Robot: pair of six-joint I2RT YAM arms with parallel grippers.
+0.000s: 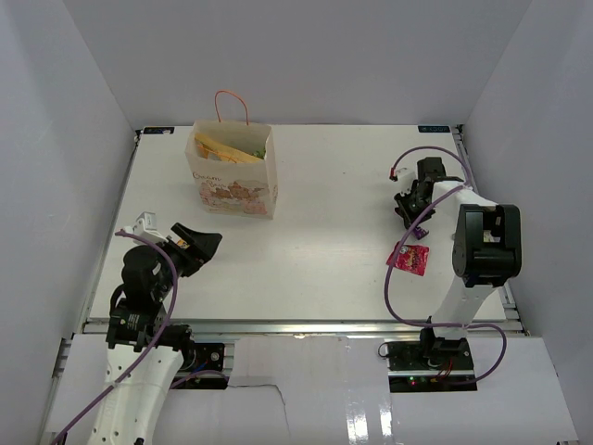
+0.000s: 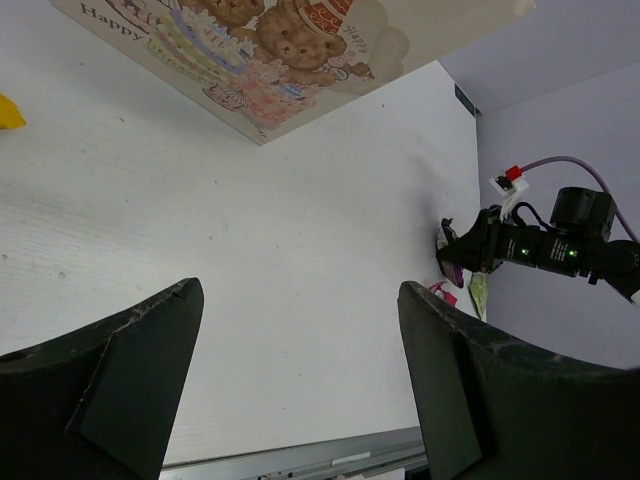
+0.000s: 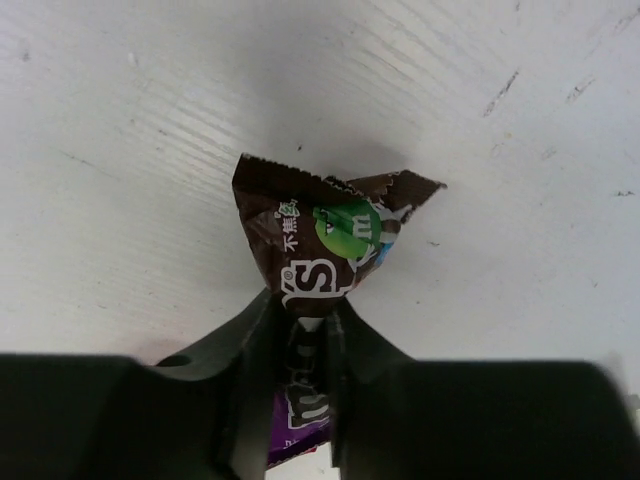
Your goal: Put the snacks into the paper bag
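The paper bag (image 1: 232, 176) stands upright at the back left, with gold and yellow packets (image 1: 227, 148) showing in its open top. Its bear picture shows in the left wrist view (image 2: 280, 40). My right gripper (image 1: 409, 206) is at the right side of the table, shut on the small purple-and-brown bar (image 3: 325, 240), whose free end sticks out past the fingertips just above the table. The red-pink pouch (image 1: 409, 258) lies flat nearer the front. A small green packet (image 2: 479, 295) lies by the right arm. My left gripper (image 1: 199, 246) is open and empty at the front left.
White walls close in the table on the left, back and right. The metal front rail (image 1: 296, 324) runs along the near edge. The right arm's purple cable (image 1: 394, 287) loops over the table beside the red-pink pouch.
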